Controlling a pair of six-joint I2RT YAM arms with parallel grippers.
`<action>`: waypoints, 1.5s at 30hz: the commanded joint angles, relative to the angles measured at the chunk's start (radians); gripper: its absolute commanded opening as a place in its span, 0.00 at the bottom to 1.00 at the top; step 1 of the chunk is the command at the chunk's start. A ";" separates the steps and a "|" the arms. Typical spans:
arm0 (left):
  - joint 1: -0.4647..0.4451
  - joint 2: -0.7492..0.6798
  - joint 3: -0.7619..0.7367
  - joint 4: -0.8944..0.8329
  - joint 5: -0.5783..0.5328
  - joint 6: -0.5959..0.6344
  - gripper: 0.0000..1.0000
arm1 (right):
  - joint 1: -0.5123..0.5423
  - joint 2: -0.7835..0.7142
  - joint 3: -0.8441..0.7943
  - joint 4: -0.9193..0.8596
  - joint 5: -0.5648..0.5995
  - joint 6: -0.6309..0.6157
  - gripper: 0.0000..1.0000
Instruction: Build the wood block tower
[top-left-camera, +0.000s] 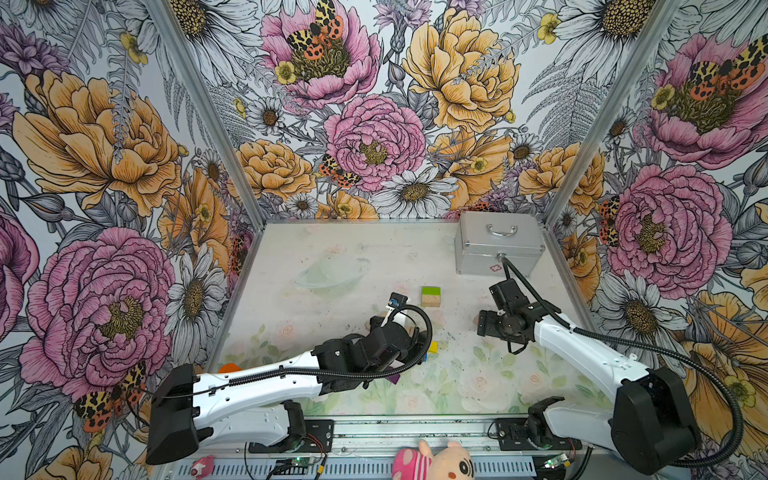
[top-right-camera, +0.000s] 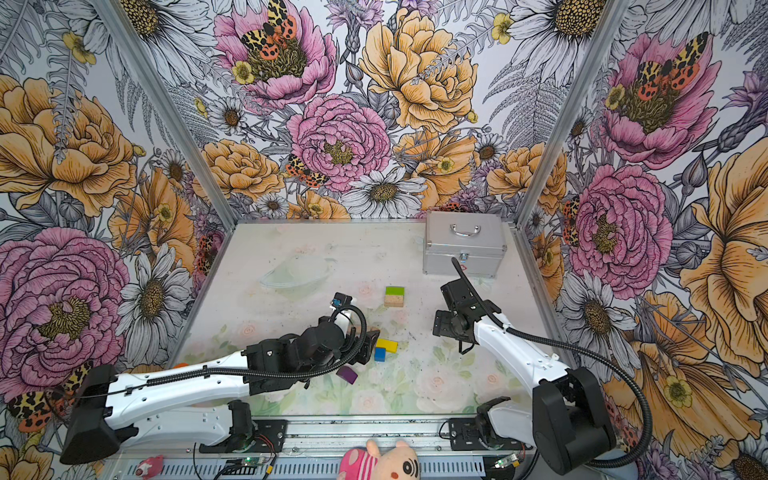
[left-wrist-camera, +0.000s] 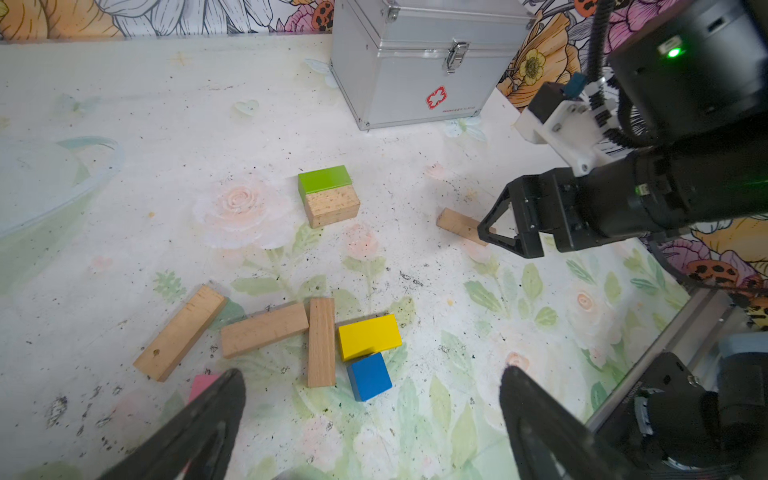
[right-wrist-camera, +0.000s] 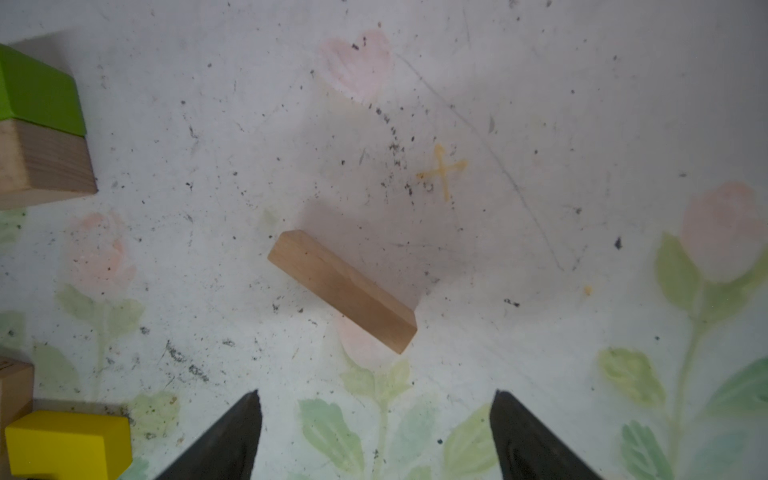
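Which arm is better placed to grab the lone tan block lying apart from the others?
Right. The right gripper, open, hovers by the lone tan block; the left gripper, also open, is by the yellow block and its neighbours.

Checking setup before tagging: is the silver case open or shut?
Shut. The silver case has its lid flush on the body, front latch down across the seam.
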 joint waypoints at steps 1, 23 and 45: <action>0.006 -0.013 0.008 0.035 0.024 0.031 0.97 | -0.007 0.052 0.021 0.085 -0.042 -0.039 0.87; 0.062 -0.254 -0.157 0.029 -0.004 -0.024 0.97 | 0.018 0.054 0.039 0.197 -0.343 0.001 0.76; 0.075 -0.325 -0.186 -0.013 -0.037 -0.046 0.96 | -0.004 0.287 0.130 0.137 -0.034 -0.046 0.34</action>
